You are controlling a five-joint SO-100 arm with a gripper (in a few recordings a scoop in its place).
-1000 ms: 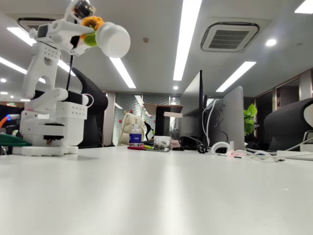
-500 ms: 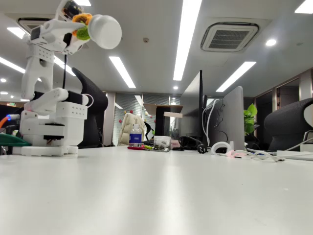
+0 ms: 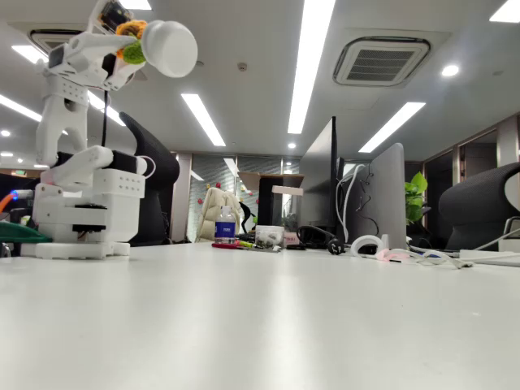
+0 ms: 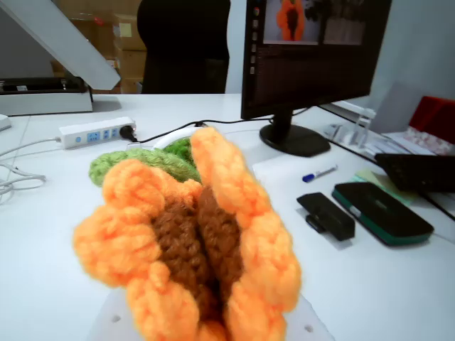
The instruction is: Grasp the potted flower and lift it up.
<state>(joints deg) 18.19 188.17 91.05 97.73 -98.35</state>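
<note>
Potted flower (image 3: 158, 47) clamped in the fingers (image 3: 122, 50), high above the worktop's (image 3: 268, 317) far left corner. Tipped sideways, white pot pointing right, petals squeezed and folded in the wrist view (image 4: 199, 249). Lift judged complete.

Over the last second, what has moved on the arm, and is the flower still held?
The arm carried the potted flower higher and to the left in the fixed view; most of that travel came first, then it nearly settled. The gripper is still shut on it, pot tilted sideways, well above the table. The arm's base and the desk clutter behind stayed put.
</note>
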